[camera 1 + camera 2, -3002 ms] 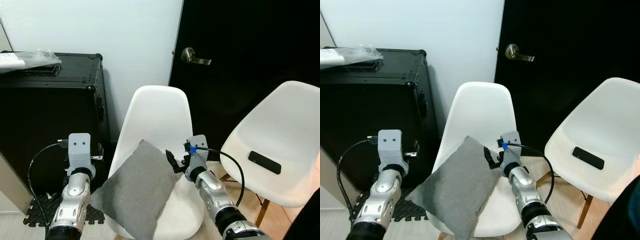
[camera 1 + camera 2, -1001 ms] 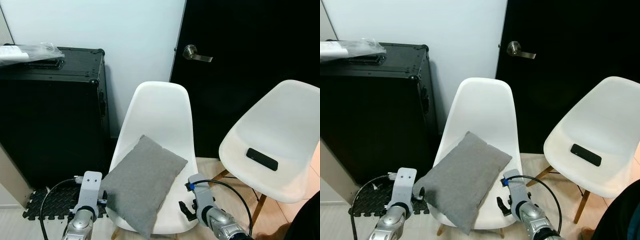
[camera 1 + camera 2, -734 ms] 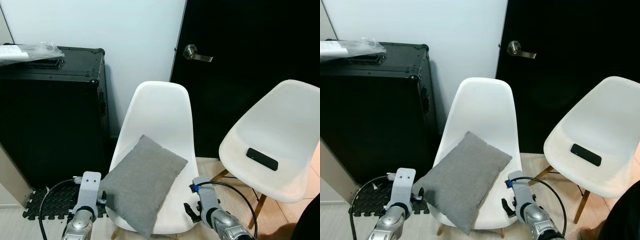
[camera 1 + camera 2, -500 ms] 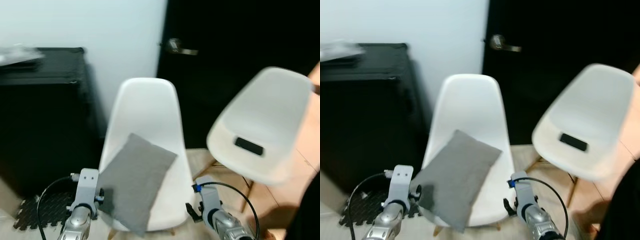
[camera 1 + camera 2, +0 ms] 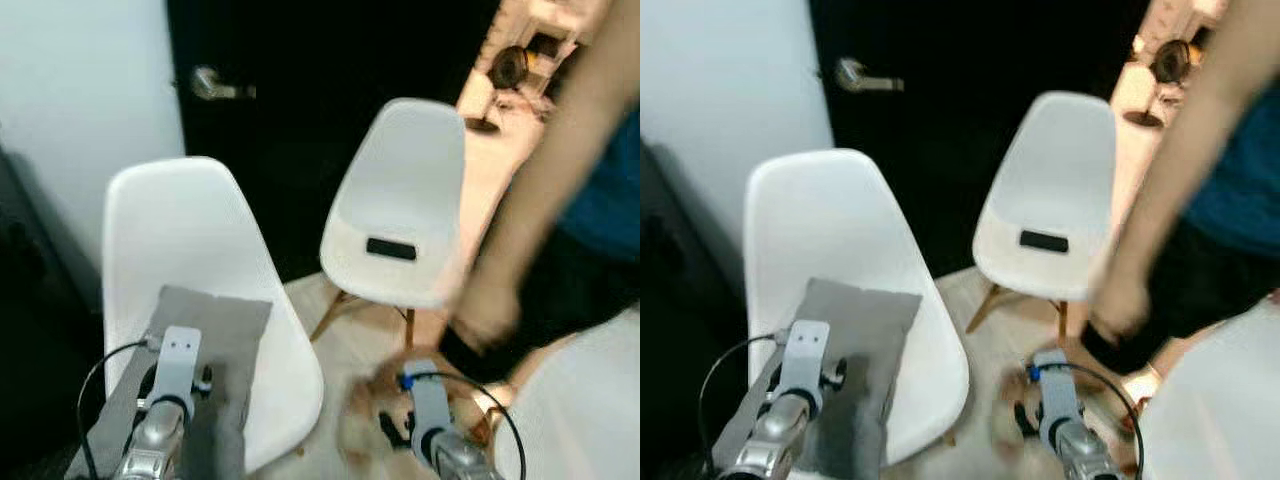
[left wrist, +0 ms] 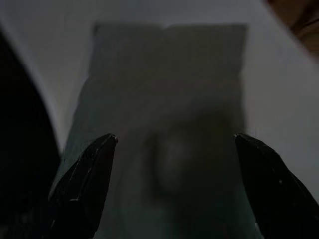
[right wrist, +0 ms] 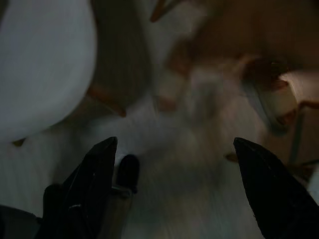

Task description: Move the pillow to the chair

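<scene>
Grey pillow lies on the white chair beneath parted left gripper

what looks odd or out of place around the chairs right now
The pillow lies askew on the near chair, its front end hanging past the seat edge. A small black object sits on another chair. A person's arm reaches in close on the right.

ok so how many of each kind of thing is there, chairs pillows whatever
white chairs: 3
grey pillow: 1
small black object on the far chair seat: 1
door handle: 1
total: 6
</scene>
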